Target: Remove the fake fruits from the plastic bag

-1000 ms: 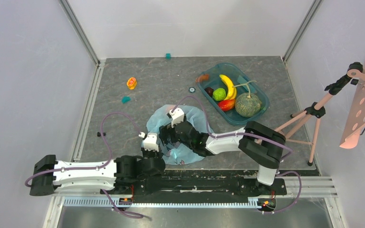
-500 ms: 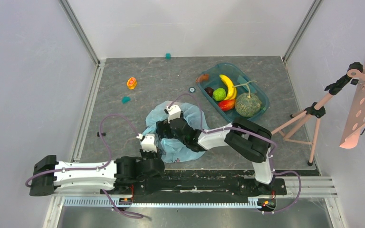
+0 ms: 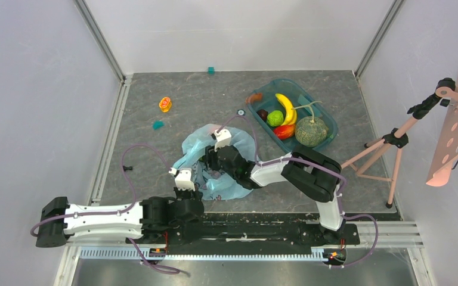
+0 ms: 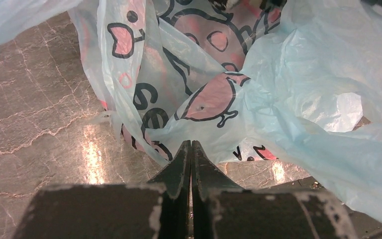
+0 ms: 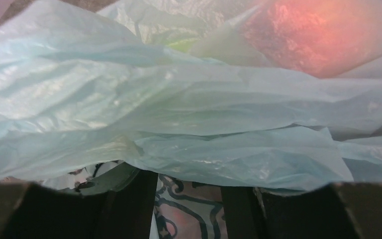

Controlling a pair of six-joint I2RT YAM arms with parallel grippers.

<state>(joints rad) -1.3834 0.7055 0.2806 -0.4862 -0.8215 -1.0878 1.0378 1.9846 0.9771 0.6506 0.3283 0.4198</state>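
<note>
- Right now the plastic bag (image 3: 192,149) lies crumpled on the bench (image 3: 149,158), at the near middle, between the two arms.
- Left gripper (image 4: 190,145) is at the bag's near-left edge, jaws clenched flat together with the printed film lying beyond their tips.
- Right gripper (image 5: 186,181) is nosed in from the right, jaws spread apart; pale blue film drapes over them and printed film shows between.
- Through that film, far right in the right wrist view, glows a pinkish-orange shape (image 5: 323,35), too blurred to name.
- Toward the back, right of centre, sits the teal tray (image 3: 298,85), close to the bag.
- In it: the melon (image 3: 310,132) at the near-right end, the green apple (image 3: 275,118), the dark grape bunch (image 3: 263,114) just left of the apple, plus a banana (image 3: 286,107) and a red mango (image 3: 284,131).
</note>
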